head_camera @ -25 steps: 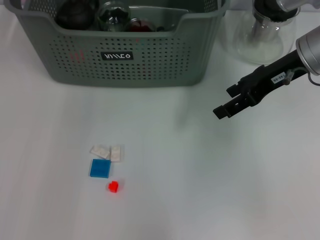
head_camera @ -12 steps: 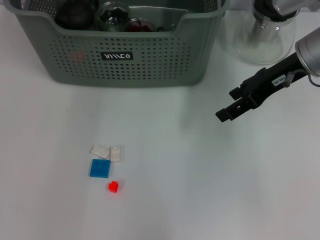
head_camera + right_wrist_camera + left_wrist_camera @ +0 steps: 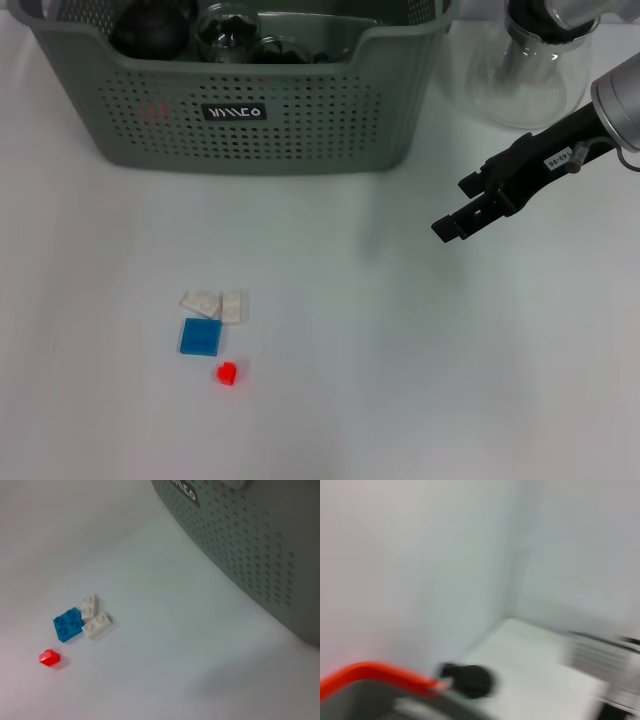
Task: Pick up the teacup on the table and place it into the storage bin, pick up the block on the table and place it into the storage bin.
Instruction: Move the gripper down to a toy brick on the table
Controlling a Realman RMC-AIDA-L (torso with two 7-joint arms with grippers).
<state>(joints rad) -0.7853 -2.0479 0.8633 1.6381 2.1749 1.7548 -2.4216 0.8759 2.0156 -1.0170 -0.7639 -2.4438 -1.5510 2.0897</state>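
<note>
The grey-green storage bin (image 3: 250, 120) stands at the back of the table, and its perforated wall (image 3: 260, 545) fills the upper right of the right wrist view. Inside it a clear glass teacup (image 3: 226, 28) lies beside a dark round item (image 3: 150, 30). On the table in front lie a blue block (image 3: 200, 336) (image 3: 68, 624), two white blocks (image 3: 216, 303) (image 3: 95, 617) and a tiny red block (image 3: 227, 374) (image 3: 49, 657). My right gripper (image 3: 457, 206) hovers open and empty to the right of the bin, far from the blocks. My left gripper is out of view.
A clear glass teapot (image 3: 520, 70) stands at the back right, just behind my right arm. White tabletop (image 3: 400, 380) spreads between the blocks and the right gripper. The left wrist view is a blur of pale surfaces with an orange edge (image 3: 375, 672).
The right gripper has barely moved and now holds still. A reddish glint inside the bin no longer shows. The blocks have not moved.
</note>
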